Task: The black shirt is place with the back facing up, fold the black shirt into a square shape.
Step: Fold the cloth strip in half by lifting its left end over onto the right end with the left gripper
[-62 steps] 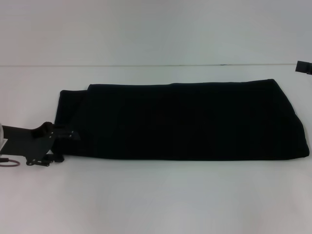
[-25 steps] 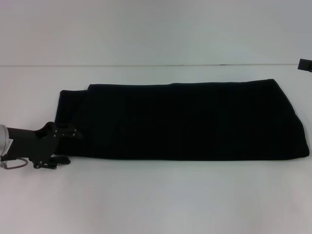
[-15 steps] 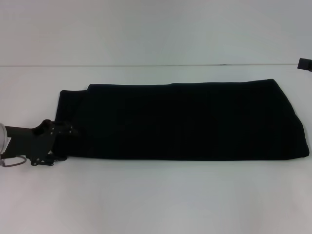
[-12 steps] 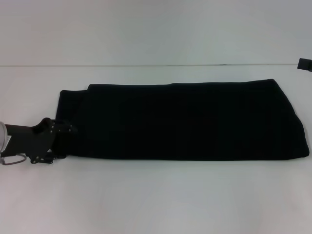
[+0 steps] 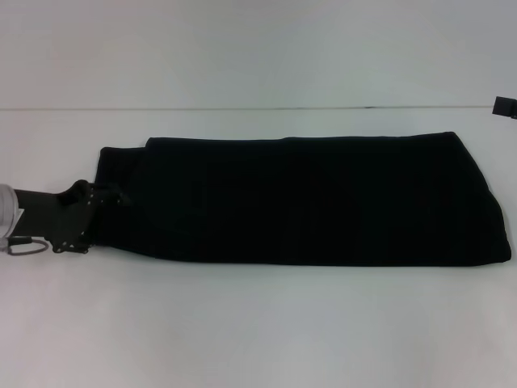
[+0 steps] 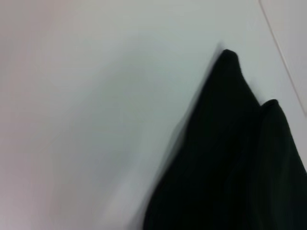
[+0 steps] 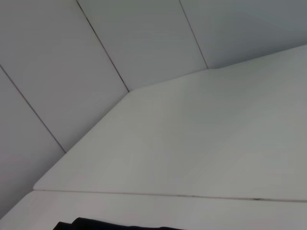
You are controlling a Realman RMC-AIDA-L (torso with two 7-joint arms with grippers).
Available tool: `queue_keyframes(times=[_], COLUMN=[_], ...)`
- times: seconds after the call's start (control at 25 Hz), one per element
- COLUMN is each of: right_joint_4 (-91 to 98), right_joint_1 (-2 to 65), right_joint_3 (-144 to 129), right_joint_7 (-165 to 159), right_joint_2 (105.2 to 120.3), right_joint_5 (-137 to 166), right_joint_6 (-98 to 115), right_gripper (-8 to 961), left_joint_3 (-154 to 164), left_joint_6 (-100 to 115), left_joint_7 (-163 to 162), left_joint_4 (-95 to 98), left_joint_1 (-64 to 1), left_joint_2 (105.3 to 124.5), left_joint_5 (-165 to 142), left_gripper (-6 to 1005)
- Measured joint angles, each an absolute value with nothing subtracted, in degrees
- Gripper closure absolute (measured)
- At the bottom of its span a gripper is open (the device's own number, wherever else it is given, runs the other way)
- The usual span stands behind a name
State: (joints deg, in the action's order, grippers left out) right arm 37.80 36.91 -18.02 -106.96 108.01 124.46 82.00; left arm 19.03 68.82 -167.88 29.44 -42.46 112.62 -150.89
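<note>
**Q:** Now, which step is in hand?

**A:** The left end effector (image 5: 95,212) sits at the left end of the black shirt (image 5: 307,202), which lies as a long band across the white surface (image 5: 258,323), already folded lengthwise by the look of it. Its tip meets the near-left corner of the cloth. By my reading it is taking hold of that end to carry it across toward the far end. Whether it has closed on the fabric I cannot tell: black metal runs into black cloth. The left wrist view shows only two peaked folds of the shirt (image 6: 230,158) just ahead of the tool, and no fingers.

**Q:** What does the next move call for?

**A:** A sure grip on every layer at that end, I judge, then a lift and a sweep away from the tool's side, laying that end over the far one so the band halves toward a square.

**Q:** And the other arm?

**A:** The right end effector (image 5: 506,107) is parked at the far right edge of the head view, well apart from the cloth; its fingers cannot be made out. Its wrist camera sees wall panels, bare surface and a sliver of the shirt (image 7: 110,224).

**Q:** Anything in the way?

**A:** Nothing else lies near the tool. One risk: a layer slipping loose at the stepped far-left corner.
</note>
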Motion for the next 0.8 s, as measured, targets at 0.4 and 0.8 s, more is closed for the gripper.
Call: queue_keyframes(times=[0.4, 0.8], right_joint_4=[37.79, 37.79], right_joint_1=[36.99, 37.23], right_joint_3=[-18.02, -18.31], right_joint_7=[-106.93, -106.86], right_joint_2=[107.94, 107.92], right_joint_5=[124.45, 124.46], right_joint_6=[82.0, 81.55], right_gripper=[54, 55], left_joint_3=[19.36, 18.98], left_joint_6=[68.8, 69.47], left_joint_7=[-163.83, -159.51], left_joint_4=[29.44, 29.13], left_joint_1=[-42.62, -41.54], left_joint_2=[112.66, 113.01], left_joint_5=[-150.9, -149.57], left_gripper=[231, 413])
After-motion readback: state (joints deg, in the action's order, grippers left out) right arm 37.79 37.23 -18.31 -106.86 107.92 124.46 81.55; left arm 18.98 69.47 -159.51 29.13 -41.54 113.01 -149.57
